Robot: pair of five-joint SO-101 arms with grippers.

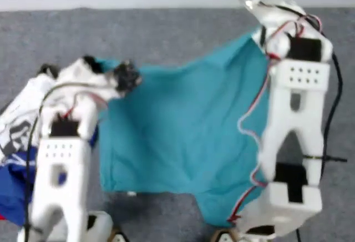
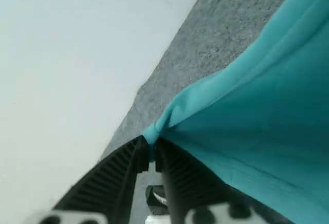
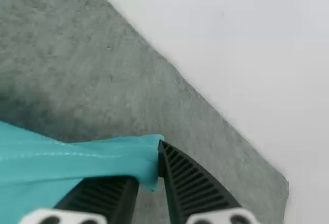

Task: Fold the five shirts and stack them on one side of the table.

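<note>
The left pincer [image 2: 149, 149] is shut tight on one corner of the teal shirt [image 1: 183, 131]. The right pincer [image 3: 150, 166] is pinched on another corner of the same shirt. The shirt is stretched out between the two arms, over the middle of the grey surface [image 1: 166, 31]. Its held corners are on the far side and the rest spreads back toward the arms. It looks soft, light and floppy, so it will likely sag and wrinkle if it is not pulled flat. The corners and edges seem the best places to hold it, since the middle would just bunch up. A pile of white and blue shirts [image 1: 16, 136] lies beside the left arm.
</note>
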